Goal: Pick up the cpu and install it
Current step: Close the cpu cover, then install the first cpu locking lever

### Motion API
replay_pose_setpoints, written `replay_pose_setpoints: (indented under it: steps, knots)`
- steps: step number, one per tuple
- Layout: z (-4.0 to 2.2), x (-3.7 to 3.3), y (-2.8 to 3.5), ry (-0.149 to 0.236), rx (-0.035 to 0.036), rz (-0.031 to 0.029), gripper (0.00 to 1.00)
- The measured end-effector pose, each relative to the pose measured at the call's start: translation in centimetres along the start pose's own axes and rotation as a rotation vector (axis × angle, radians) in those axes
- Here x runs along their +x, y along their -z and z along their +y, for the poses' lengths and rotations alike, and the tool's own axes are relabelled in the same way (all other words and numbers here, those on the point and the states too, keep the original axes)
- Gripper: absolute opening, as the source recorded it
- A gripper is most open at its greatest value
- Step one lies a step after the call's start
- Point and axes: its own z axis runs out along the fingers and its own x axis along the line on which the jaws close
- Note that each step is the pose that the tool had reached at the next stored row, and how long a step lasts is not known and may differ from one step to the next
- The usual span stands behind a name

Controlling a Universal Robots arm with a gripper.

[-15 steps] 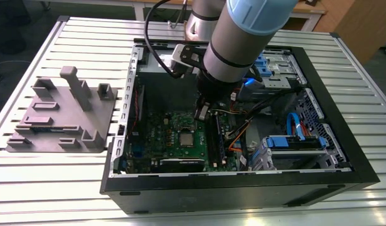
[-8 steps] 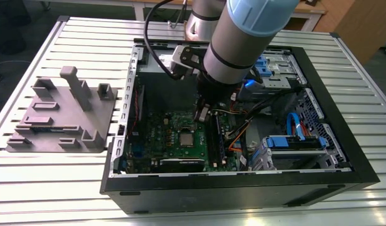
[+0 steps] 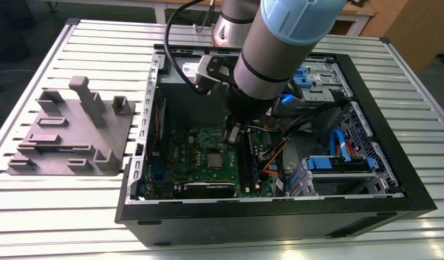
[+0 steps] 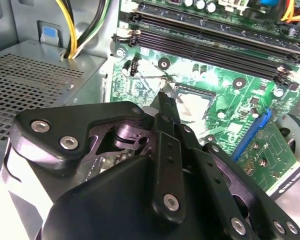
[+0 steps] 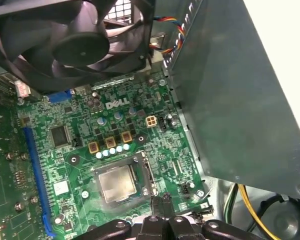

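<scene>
Although your gripper hangs low inside the open computer case, the cpu is not in it: the chip lies flat in its socket on the motherboard, and from how it sits you can judge it already seated. In the exterior view the gripper stands just above and a little toward the view's right of the chip, apart from it. In the first wrist view the cpu lies just ahead of the fingertips, inside its socket, and the chip is square, so no long axis matters. The fingers look drawn close together with nothing between them, though the second wrist view shows the gripper mostly from behind, so take that as likely rather than sure.

Around it, mind the memory slots running alongside the socket, the blue slot on the chip's other side, the cooling fan over the board's far end, and the grey power supply wall close beside the arm. Yellow cables hang near that wall. Outside the case, a grey fixture sits on the table, well apart.
</scene>
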Motion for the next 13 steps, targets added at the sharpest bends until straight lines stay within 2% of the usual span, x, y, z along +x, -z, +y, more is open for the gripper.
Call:
replay_pose_setpoints:
  steps: [4,7,13]
  knots:
    - [0.09,0.43,-0.04,0.002,0.0,0.0004,0.1]
    - [0.4,0.74,-0.09,0.006,0.0009,0.0007,0.1]
    - [0.54,0.82,-0.11,0.009,0.0011,0.001,0.1]
